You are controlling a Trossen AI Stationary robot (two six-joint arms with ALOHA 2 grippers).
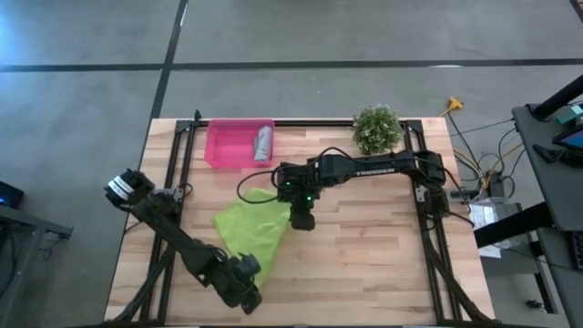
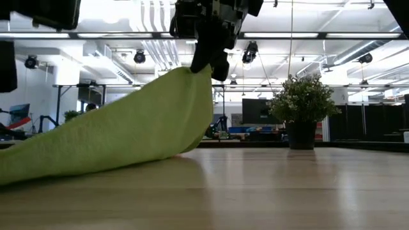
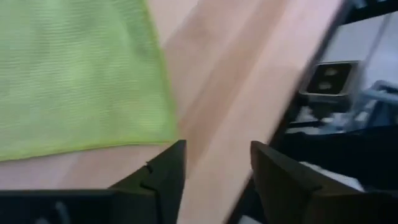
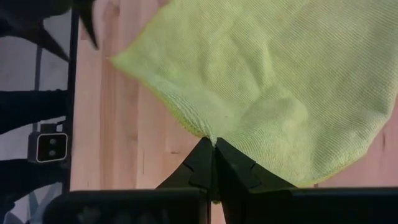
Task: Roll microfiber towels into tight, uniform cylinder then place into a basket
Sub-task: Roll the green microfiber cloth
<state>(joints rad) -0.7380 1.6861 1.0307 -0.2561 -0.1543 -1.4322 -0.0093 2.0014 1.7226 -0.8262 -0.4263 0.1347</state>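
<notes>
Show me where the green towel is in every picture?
High view: green towel lies mid-table, one edge pinched by the right gripper.
Low view: it slopes across the left half.
Left wrist view: upper left.
Right wrist view: most of the picture.
Shared landmark: the wooden table.

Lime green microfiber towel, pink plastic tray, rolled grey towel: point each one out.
Lime green microfiber towel (image 1: 250,230): high view, middle of cloth.
Pink plastic tray (image 1: 225,146): high view, bare floor.
Rolled grey towel (image 1: 263,143): high view, middle of roll.
</notes>
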